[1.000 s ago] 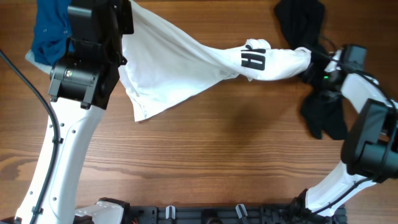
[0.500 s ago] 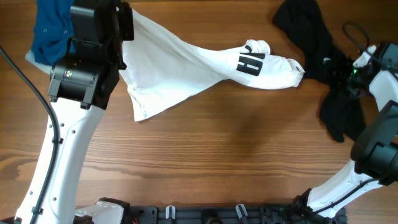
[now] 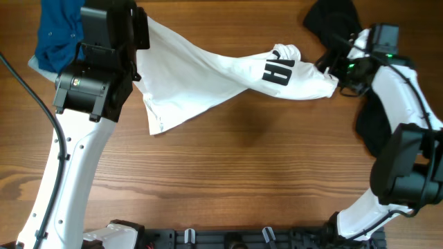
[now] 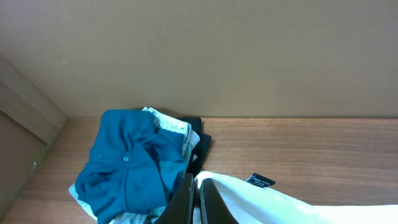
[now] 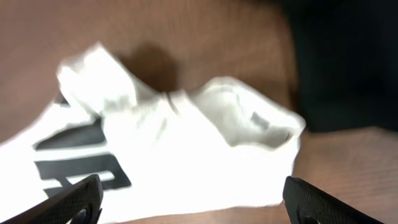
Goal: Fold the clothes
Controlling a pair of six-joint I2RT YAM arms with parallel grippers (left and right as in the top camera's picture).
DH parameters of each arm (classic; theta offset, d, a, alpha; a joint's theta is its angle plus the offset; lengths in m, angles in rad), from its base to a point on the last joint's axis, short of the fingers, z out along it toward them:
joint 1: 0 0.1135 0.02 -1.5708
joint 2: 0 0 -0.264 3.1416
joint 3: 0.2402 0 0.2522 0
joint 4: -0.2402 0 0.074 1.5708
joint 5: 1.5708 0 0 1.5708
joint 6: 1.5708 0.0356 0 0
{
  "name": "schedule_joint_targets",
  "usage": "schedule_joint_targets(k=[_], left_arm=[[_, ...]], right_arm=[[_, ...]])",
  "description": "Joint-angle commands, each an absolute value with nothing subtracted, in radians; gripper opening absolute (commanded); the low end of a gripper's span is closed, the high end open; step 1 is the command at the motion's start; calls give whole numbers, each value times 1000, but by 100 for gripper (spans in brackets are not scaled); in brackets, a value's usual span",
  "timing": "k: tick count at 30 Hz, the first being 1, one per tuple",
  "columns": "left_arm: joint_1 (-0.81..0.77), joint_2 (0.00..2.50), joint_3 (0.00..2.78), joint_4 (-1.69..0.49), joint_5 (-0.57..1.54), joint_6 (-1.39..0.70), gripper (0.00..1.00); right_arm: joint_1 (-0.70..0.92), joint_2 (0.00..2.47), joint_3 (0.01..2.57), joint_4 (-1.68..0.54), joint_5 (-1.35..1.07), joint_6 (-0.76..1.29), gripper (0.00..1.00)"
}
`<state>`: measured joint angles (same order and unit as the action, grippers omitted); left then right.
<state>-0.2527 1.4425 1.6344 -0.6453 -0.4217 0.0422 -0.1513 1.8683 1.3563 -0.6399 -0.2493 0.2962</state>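
Observation:
A white T-shirt [image 3: 208, 72] with black lettering stretches across the table from upper left to upper right. My left gripper [image 4: 198, 198] is shut on the shirt's left end [image 4: 249, 202] and holds it up at the far left. My right gripper [image 3: 337, 69] is open and empty, just right of the shirt's bunched right end [image 5: 186, 143]. Its fingertips [image 5: 193, 202] stand wide apart over the white cloth.
A blue garment [image 3: 52, 34] lies on a pile at the far left corner; it also shows in the left wrist view [image 4: 130, 165]. A black garment [image 3: 377, 117] lies at the far right, partly under my right arm. A wall rises behind the table.
My right gripper has swung out to the right from the shirt's right end, then come back beside it. The shirt's right end now lies lower on the table.

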Motion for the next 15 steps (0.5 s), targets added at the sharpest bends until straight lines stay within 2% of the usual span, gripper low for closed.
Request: schedule_joint_targets(k=[1,5,9,15], left_arm=[[-244,1431,1650,-648,-420,14,4],[-244,1440,1650,-650,-413,14,4],[-244,1442,1650,-660,-408,14,4],[-244,1442,1650,-677,-408,14,4]], right_arm=[[-134,1882,1308,-690,-105,378,89],[-134,1882,1258,-693,-65,419,88],[-134,1882,1187,-603,-67,421,85],[-134,1882,1083,-456,-74,437,66]])
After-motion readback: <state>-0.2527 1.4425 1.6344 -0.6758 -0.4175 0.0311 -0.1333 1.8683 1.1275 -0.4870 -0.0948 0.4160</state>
